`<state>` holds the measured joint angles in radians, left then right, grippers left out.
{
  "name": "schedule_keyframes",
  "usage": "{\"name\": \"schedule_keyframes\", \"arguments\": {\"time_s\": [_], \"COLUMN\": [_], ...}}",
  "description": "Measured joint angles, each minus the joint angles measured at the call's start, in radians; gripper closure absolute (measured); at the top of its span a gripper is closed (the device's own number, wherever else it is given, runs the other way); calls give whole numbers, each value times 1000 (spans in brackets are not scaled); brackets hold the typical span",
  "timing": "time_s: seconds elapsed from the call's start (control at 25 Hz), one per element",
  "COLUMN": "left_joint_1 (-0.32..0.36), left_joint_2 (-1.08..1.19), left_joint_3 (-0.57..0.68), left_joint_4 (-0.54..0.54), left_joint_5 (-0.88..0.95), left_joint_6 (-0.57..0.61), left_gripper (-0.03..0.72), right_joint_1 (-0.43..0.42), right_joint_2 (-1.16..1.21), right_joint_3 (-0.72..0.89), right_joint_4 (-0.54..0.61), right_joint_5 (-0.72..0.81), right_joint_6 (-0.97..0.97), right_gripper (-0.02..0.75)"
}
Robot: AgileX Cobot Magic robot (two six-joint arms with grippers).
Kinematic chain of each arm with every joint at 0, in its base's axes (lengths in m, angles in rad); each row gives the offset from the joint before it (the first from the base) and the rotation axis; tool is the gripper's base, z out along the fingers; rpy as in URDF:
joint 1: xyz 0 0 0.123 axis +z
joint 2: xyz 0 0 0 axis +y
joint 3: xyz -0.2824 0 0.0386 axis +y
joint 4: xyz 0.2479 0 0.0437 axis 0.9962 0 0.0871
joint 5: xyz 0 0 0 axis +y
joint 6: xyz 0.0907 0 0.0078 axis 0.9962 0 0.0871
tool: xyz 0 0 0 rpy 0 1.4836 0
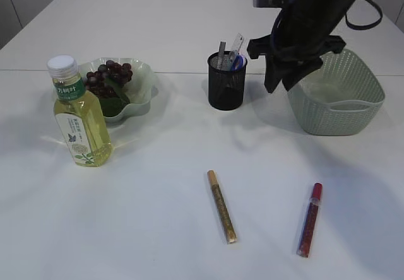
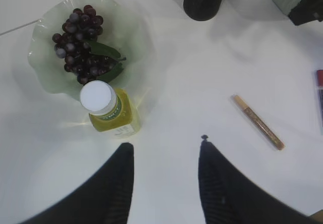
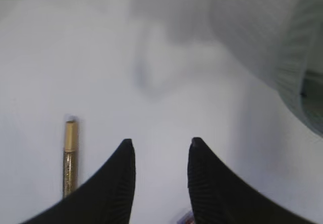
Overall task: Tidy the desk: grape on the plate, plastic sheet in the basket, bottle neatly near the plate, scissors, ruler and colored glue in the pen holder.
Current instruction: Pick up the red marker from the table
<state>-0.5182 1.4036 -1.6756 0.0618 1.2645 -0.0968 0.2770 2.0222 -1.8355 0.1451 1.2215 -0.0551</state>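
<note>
Glue sticks, gold [image 1: 222, 206] and red [image 1: 309, 220], lie on the near table well below the right gripper [image 1: 281, 78], whose empty jaws stand apart beside the basket [image 1: 353, 113], pen holder [image 1: 226, 81] just left.

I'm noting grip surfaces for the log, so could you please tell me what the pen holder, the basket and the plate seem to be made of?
Pen holder: probably black metal mesh, matte; light shows through the fine grid.
Basket: likely moulded plastic, pale green, matte; ribbed, slotted walls with a smooth rim.
Plate: translucent pale green glass or plastic, glossy; wavy rim, table showing through. Which of the two is unclear.
</note>
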Motion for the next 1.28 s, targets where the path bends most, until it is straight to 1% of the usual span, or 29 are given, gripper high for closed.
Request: {"name": "schedule_keyframes", "arguments": {"time_s": [0.08, 0.16, 0.28, 0.36, 0.44, 0.56, 0.72, 0.88, 1.2, 1.28], "left_joint_1": [0, 0, 0, 0, 0, 0, 0, 0, 0, 0], "left_joint_2": [0, 0, 0, 0, 0, 0, 0, 0, 0, 0], "left_joint_3": [0, 0, 0, 0, 0, 0, 0, 0, 0, 0], "left_joint_4": [-7, -9, -11, -11, -11, -11, -11, -11, -11, -11], "left_joint_5": [0, 0, 0, 0, 0, 0, 0, 0, 0, 0], "left_joint_6": [0, 0, 0, 0, 0, 0, 0, 0, 0, 0], "left_gripper": [379, 379, 379, 379, 379, 379, 379, 379, 379, 379], "right_joint_1": [0, 0, 0, 0, 0, 0, 0, 0, 0, 0], "right_joint_2": [0, 0, 0, -2, -2, -6, -37, -112, -278, -291], "right_joint_3": [0, 0, 0, 0, 0, 0, 15, 120, 492, 555], "right_joint_4": [-39, -42, -17, 13, 20, -15, -59, -63, -87, -87], "right_joint_5": [2, 4, 4, 6, 6, 6, 6, 6, 6, 6], "right_joint_6": [55, 89, 118, 129, 131, 144, 214, 272, 410, 428], "right_gripper": [435, 410, 378, 372, 370, 370, 370, 370, 370, 370]}}
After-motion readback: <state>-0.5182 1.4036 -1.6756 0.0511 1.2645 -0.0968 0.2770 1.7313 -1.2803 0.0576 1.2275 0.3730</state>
